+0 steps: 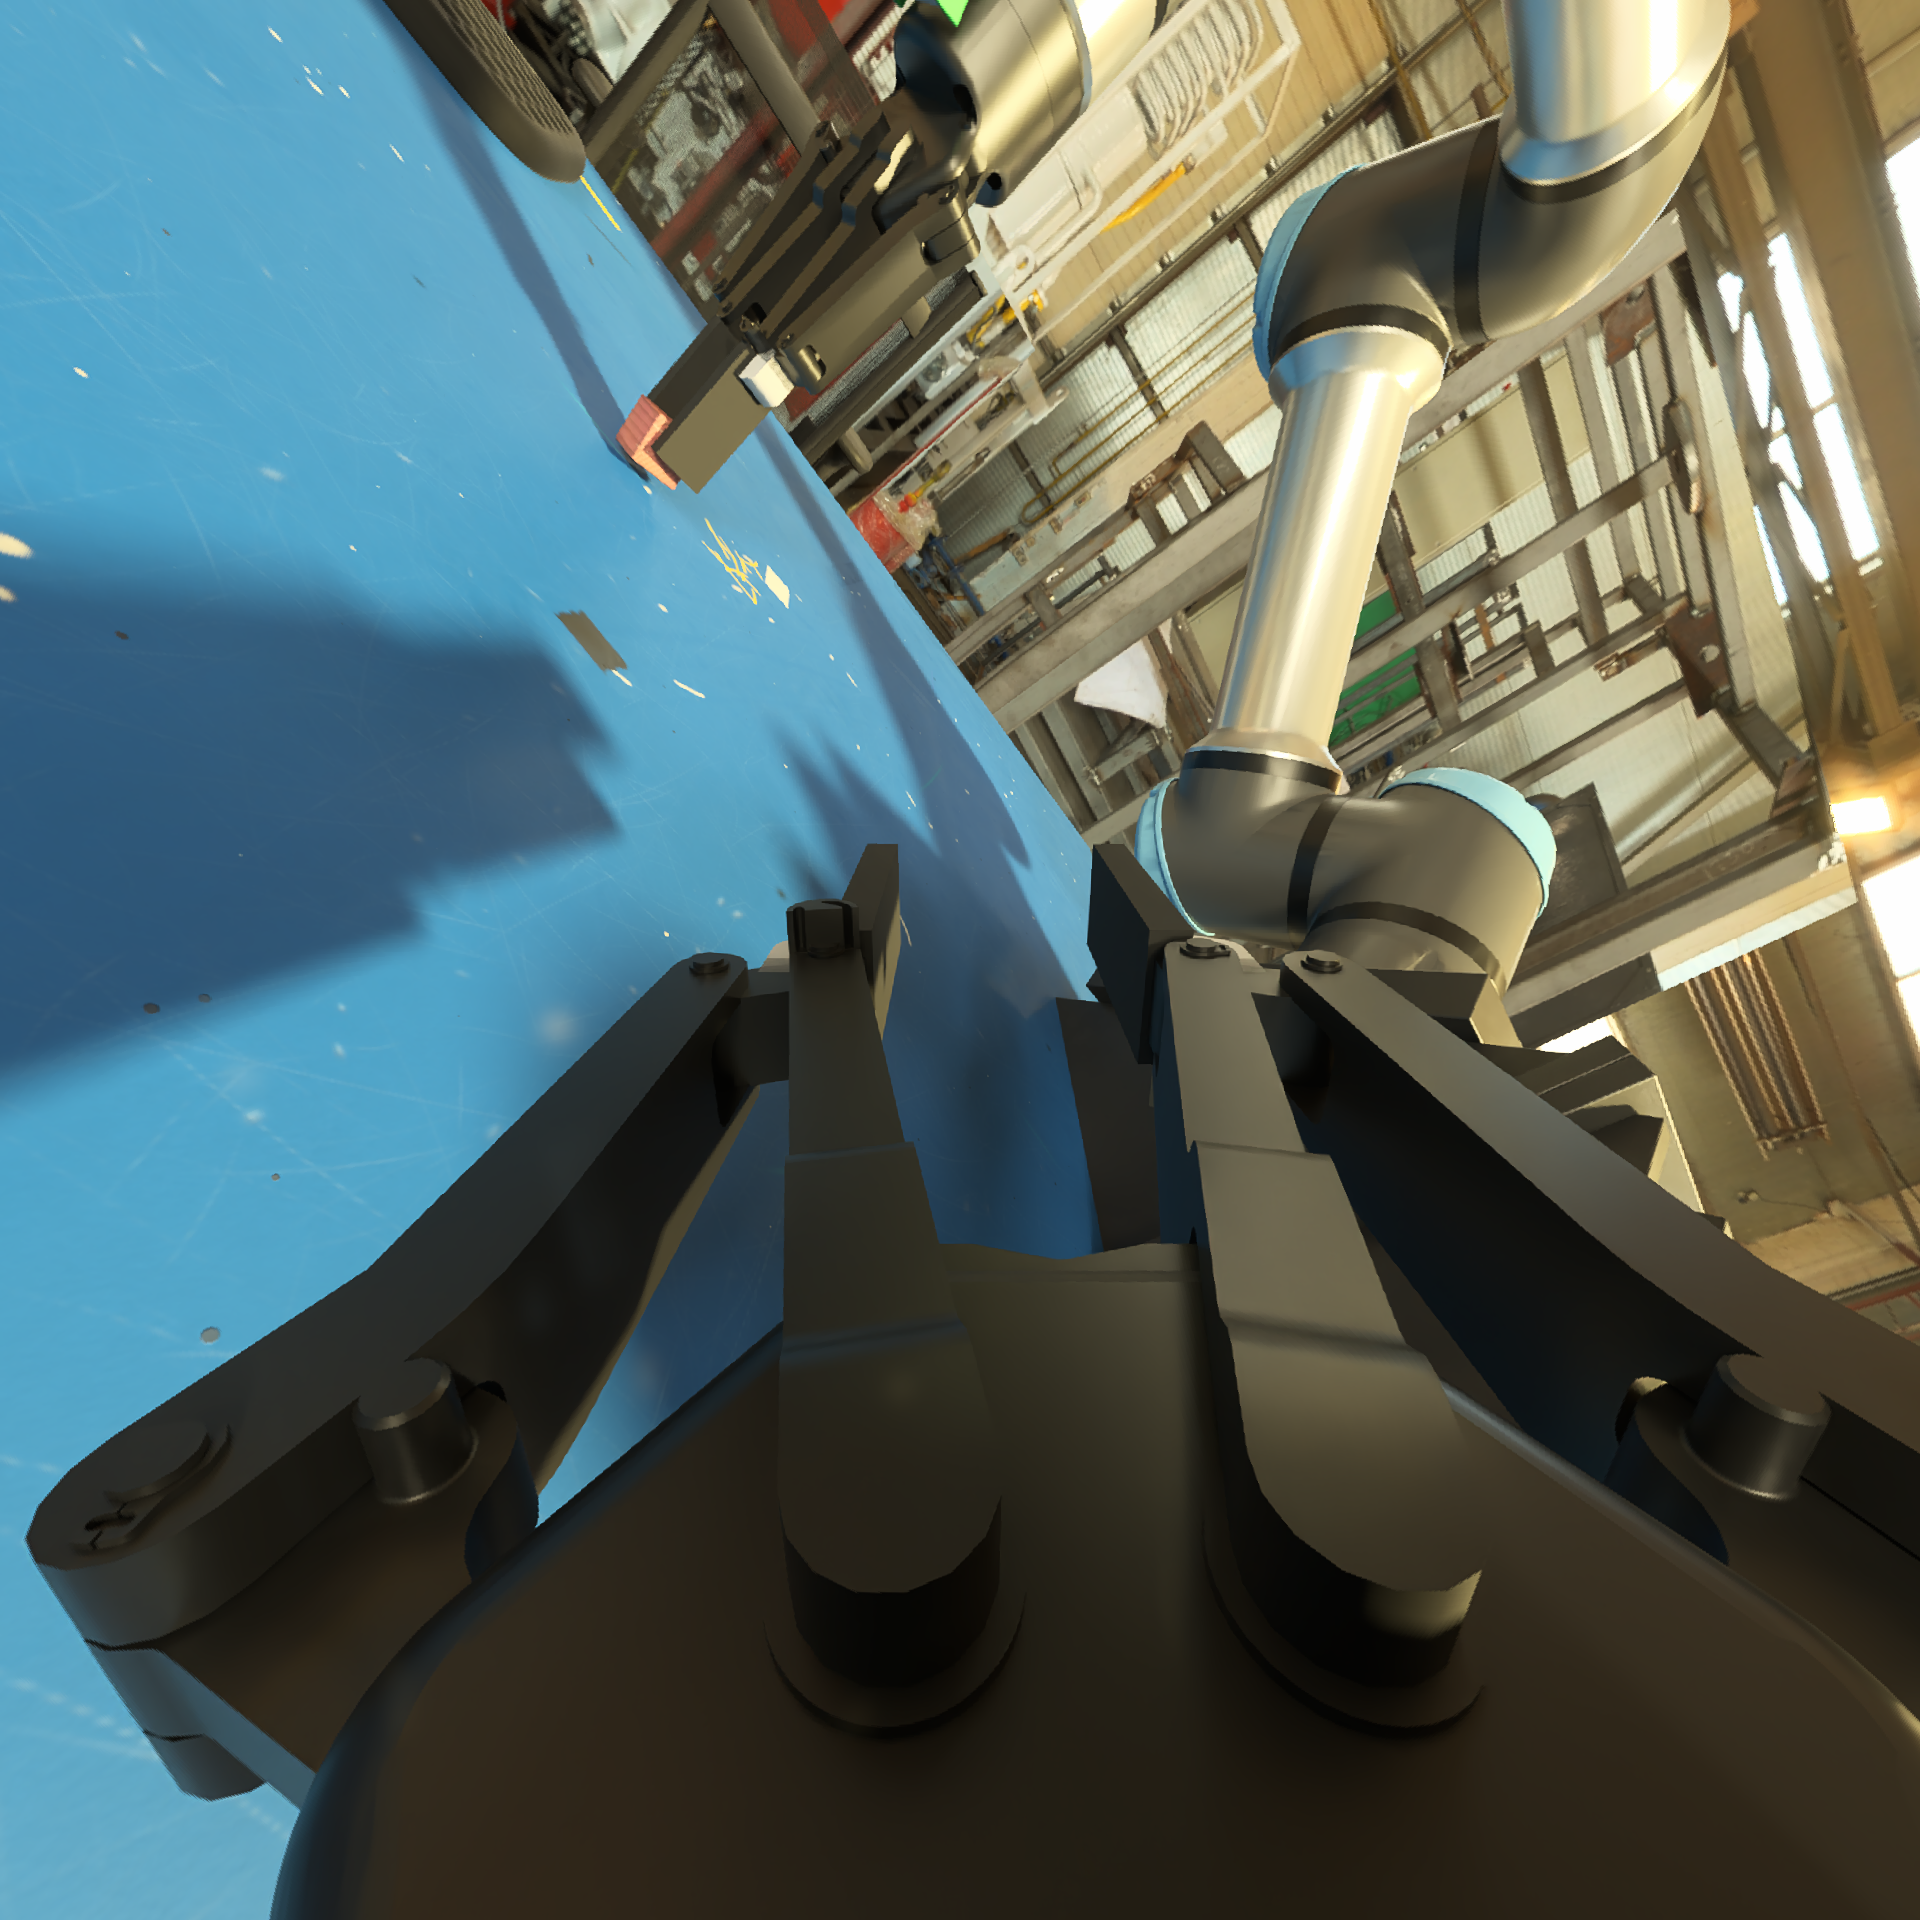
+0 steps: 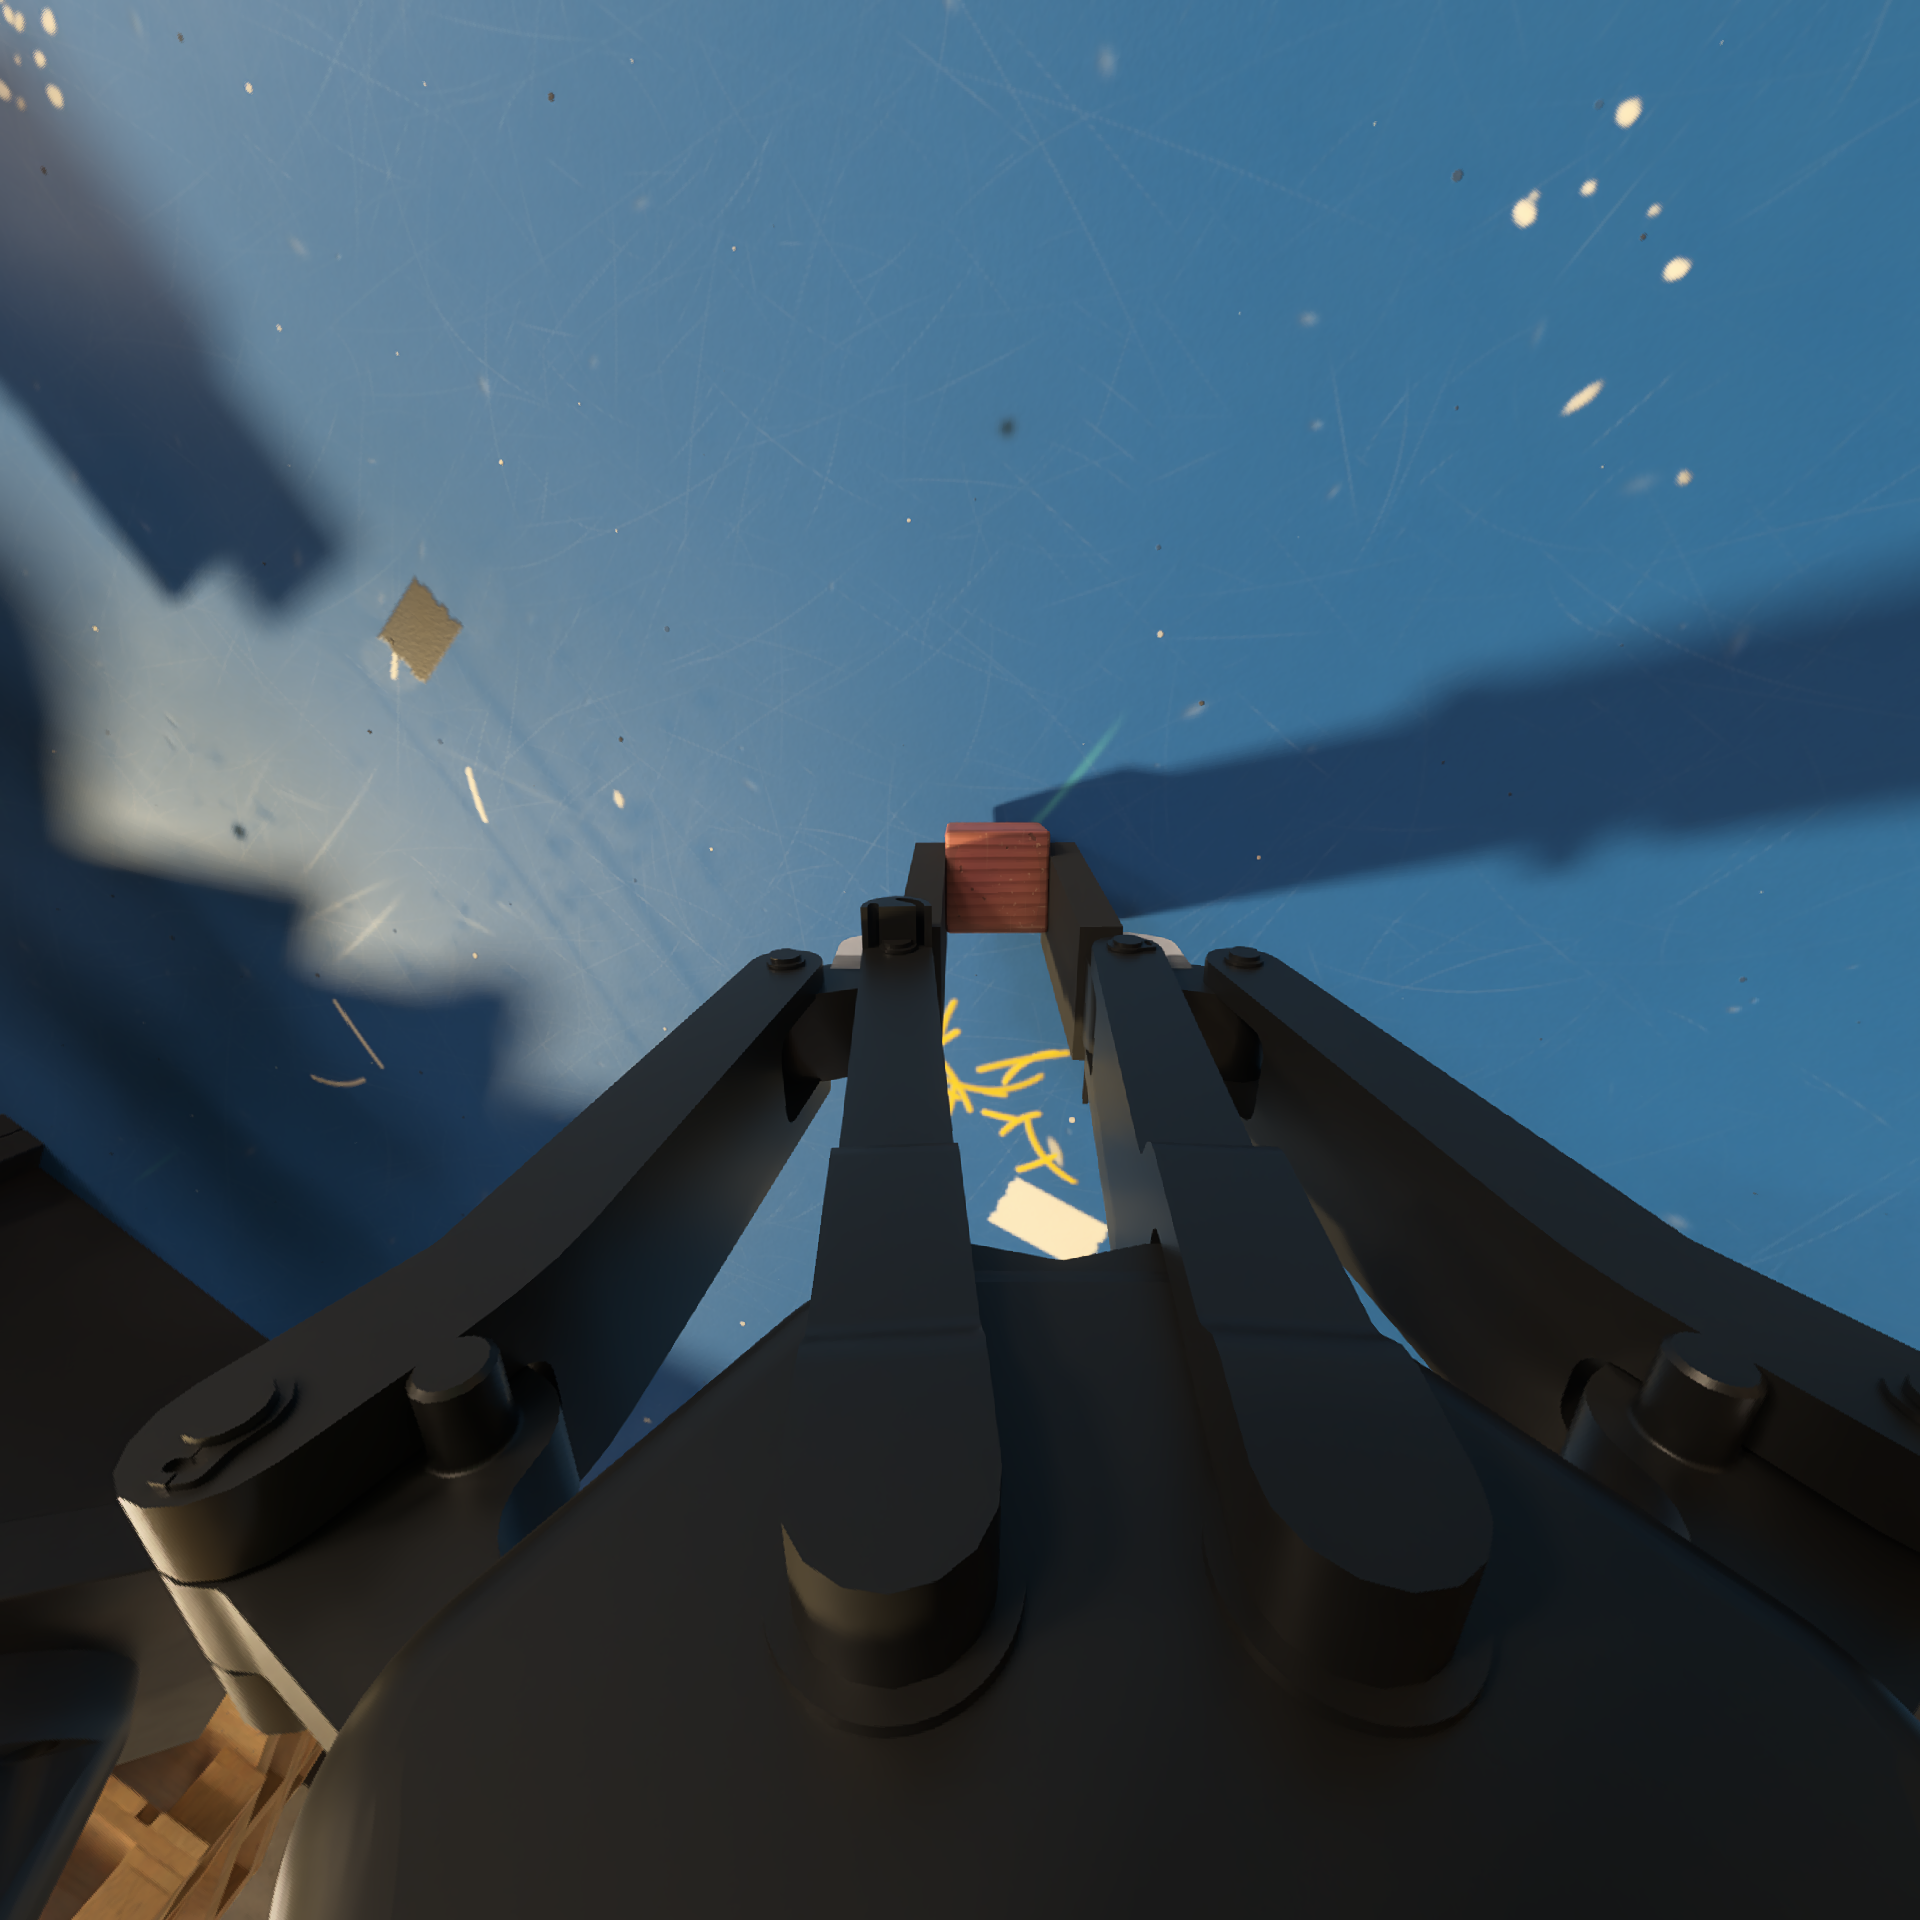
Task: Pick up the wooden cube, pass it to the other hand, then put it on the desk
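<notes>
The wooden cube (image 2: 995,876) is small and reddish-brown. It sits clamped between the fingertips of my right gripper (image 2: 995,883), just above the blue desk (image 2: 1143,416). In the left wrist view the same cube (image 1: 646,438) shows far off, held by the right gripper at or just above the desk surface; whether it touches the desk I cannot tell. My left gripper (image 1: 992,894) is open and empty, well away from the cube, low over the desk near its edge.
The blue desk (image 1: 260,416) is scratched, with yellow scribbles (image 2: 1013,1101), a tan patch (image 2: 419,629) and pale flecks. The right arm (image 1: 1320,540) rises beyond the desk edge. A dark mesh object (image 1: 499,83) lies at the far end. Arm shadows cross the desk.
</notes>
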